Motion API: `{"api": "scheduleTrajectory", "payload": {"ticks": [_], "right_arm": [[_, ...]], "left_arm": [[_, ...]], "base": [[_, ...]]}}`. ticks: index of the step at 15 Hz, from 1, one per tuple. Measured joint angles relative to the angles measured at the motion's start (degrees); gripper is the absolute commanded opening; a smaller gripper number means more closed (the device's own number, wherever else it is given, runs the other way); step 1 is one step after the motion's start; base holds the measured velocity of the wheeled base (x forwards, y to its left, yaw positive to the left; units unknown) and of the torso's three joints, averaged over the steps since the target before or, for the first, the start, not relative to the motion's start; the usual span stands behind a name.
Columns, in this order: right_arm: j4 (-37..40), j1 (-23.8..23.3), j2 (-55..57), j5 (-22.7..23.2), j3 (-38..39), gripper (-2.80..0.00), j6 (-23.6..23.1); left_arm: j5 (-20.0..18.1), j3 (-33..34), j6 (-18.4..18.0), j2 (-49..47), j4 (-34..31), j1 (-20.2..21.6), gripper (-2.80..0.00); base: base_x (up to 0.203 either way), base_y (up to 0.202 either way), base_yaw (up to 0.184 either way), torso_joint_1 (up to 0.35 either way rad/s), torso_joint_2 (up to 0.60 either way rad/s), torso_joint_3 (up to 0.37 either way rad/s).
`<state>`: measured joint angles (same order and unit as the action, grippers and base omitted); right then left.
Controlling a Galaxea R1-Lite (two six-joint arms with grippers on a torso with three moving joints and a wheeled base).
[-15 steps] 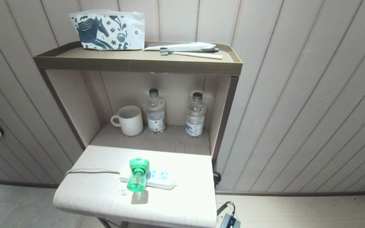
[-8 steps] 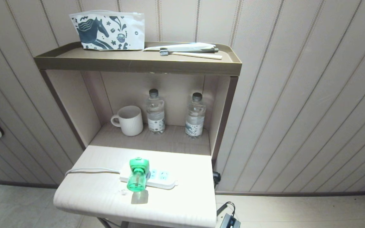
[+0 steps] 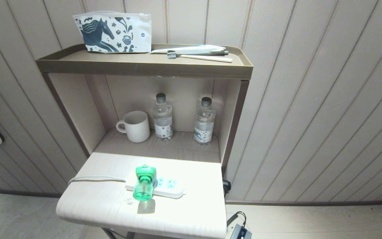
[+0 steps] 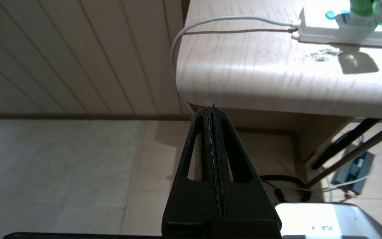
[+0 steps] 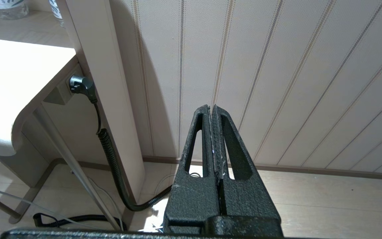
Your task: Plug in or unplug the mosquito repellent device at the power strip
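Neither arm visible in head view. Power strip (image 3: 159, 186) partly hidden under mosquito repellent device (image 3: 143, 184) — socket beneath it not visible, two light-blue socket faces showing to the robot's right of it. In left wrist view, strip (image 4: 340, 28) and device (image 4: 376, 15) cut off at the frame edge, only the device's green bottle and part of its head showing; blue button just visible beside it. White cord (image 3: 95, 179) running off the strip's left end over the edge of the surface (image 3: 111, 205), lower run hard to follow. Small clear speck on the surface near the bottle, too small to identify.

Device plugged into leftmost end of strip, lying with bottle toward the robot, mid-front of pale wood-grain surface.

Left gripper (image 4: 212, 108) low, in front of and below the surface's left front corner, jaws clenched, nothing between them. Right gripper (image 5: 211, 108) off the surface's right side facing the panelled wall, jaws clenched and empty.

Behind the surface — recessed shelf with white ribbed mug (image 3: 134, 126) and two water bottles (image 3: 163, 117), (image 3: 205, 120). Top shelf: horse-print pouch (image 3: 113, 31), toothbrush (image 3: 199, 57) beside a wrapped item. Beige striped wall panels, tiled floor, black plug (image 5: 80, 84) with coiled cable at the unit's right side.
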<state>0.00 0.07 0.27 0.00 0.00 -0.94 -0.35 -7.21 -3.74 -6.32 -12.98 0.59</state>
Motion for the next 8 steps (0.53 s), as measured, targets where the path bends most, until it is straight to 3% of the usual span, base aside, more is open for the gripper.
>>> {"api": "scheduleTrajectory", "payload": {"ticks": [4,6,8], "right_arm": [[0.00,0.00,0.00,0.00,0.00,-2.80,0.00],[0.00,0.00,0.00,0.00,0.00,-2.80,0.00],[0.00,0.00,0.00,0.00,0.00,-2.80,0.00]], "left_arm": [[-0.11,4.82,-1.51,5.33,5.67,-0.40,-2.80],[-0.05,6.60,-0.36,6.07,10.05,-0.40,-2.80],[0.02,7.00,0.72,6.31,10.22,-0.40,-2.80]], "base": [[0.000,0.000,0.000,0.000,0.00,0.000],[0.000,0.000,0.000,0.000,0.00,0.000],[0.000,0.000,0.000,0.000,0.00,0.000]]}}
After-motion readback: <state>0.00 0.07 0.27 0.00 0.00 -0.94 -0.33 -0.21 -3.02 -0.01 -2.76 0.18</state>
